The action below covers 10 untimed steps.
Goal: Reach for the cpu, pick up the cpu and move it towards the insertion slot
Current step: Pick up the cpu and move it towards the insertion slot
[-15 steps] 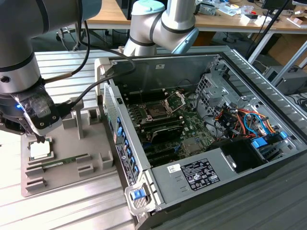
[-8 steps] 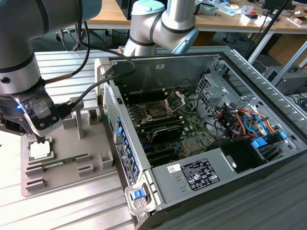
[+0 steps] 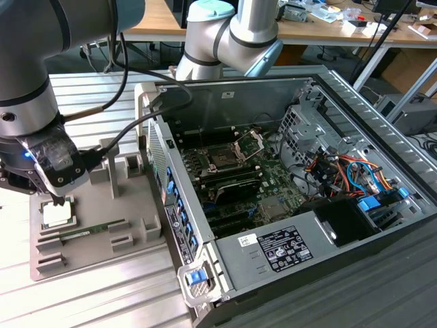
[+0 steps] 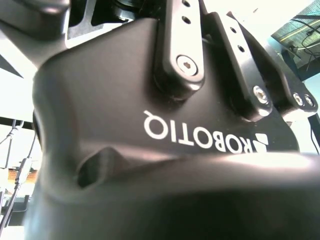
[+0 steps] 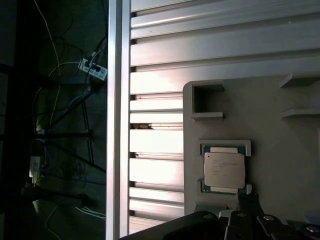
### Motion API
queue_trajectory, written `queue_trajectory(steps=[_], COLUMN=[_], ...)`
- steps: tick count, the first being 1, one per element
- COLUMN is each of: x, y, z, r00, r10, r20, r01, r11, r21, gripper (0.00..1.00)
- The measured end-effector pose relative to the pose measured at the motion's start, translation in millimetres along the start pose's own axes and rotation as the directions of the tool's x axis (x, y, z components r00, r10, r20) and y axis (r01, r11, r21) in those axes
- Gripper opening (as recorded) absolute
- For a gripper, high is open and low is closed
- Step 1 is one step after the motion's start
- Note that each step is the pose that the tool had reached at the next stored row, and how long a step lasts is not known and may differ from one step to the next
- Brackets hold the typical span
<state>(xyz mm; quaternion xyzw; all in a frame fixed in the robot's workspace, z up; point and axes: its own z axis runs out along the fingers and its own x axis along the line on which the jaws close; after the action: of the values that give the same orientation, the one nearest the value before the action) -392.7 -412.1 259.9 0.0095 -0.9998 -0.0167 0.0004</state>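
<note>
Starting at the exterior view's left: where is the tool [image 3: 60, 198]?

— Low over the grey fixture tray [image 3: 136, 205], which sits on the ribbed metal surface [image 3: 102, 301]. It is just above the cpu [image 3: 56, 213]. The tool is together, with nothing in it.

— Is the cpu lifted?

— No. In the first wrist view the cpu [image 5: 224, 170] lies flat in its square nest, silvery top up, with nothing clamped on it. I judge the reach nearly done and the pick-up not yet made.

— And further right?

— A green memory stick [image 3: 92, 231] lies on the same tray, beside the cpu. Beyond it stands the open computer case [image 3: 232, 102]. The insertion slot [image 3: 223, 158] is on its motherboard, well apart from the cpu. The whole carry is left to do.
</note>
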Motion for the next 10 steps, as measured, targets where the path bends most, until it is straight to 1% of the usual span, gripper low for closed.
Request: queue_trajectory(steps=[10], x=[0.0], y=[-1.2], z=[2.0], r00=[1.0000], r10=[0.000], r20=[-0.0001], r01=[0.000], r11=[1.0000], r21=[0.0000], gripper=[0.10])
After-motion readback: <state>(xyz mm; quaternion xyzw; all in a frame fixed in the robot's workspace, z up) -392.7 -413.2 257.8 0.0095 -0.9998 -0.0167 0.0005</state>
